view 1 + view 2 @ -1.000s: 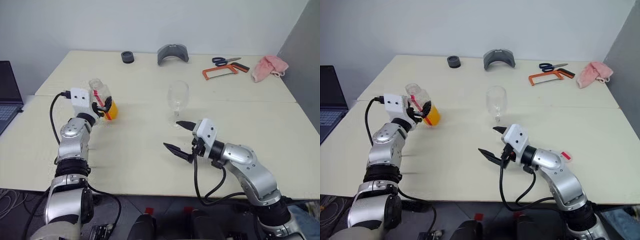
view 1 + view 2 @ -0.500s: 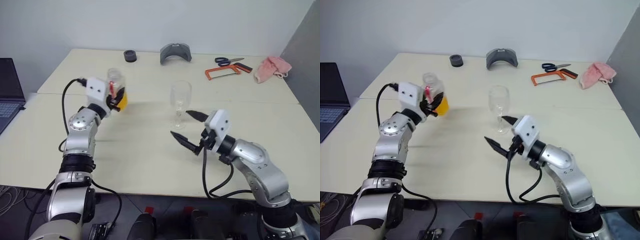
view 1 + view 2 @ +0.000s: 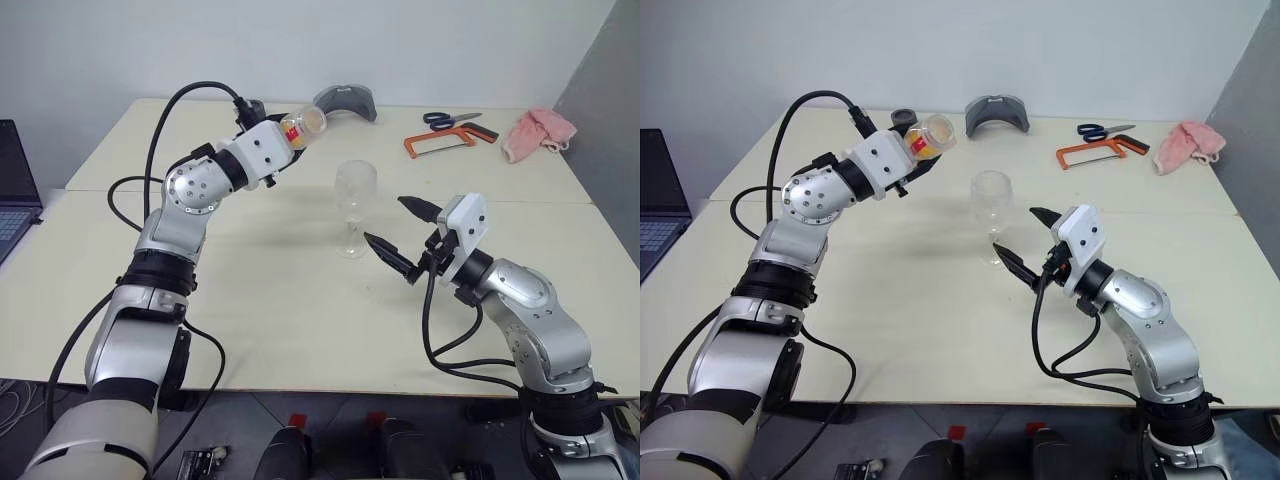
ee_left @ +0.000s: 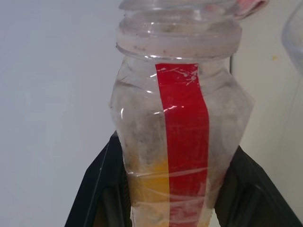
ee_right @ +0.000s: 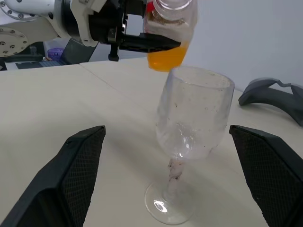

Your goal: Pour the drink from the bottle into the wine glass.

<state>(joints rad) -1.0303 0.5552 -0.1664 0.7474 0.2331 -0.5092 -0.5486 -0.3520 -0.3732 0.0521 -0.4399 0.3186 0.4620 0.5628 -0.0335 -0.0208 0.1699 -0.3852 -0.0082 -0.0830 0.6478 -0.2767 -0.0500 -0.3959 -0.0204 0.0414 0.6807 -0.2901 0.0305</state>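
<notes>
Showing red label stripe, bottle clear; drink orange

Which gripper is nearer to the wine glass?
Right. The right gripper sits open beside the wine glass, near its stem; the left gripper holds the bottle up and to its left.

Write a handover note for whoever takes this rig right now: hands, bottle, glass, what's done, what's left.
Left hand: shut on the bottle, held in the air left of the wine glass, tilted.
Right hand: open, empty, fingers pointing toward the glass without touching.
Drink: all in the bottle.
Wine glass: upright on the table, empty.
Done: bottle picked up.
Left: bring the bottle's mouth over the glass and pour.
</notes>
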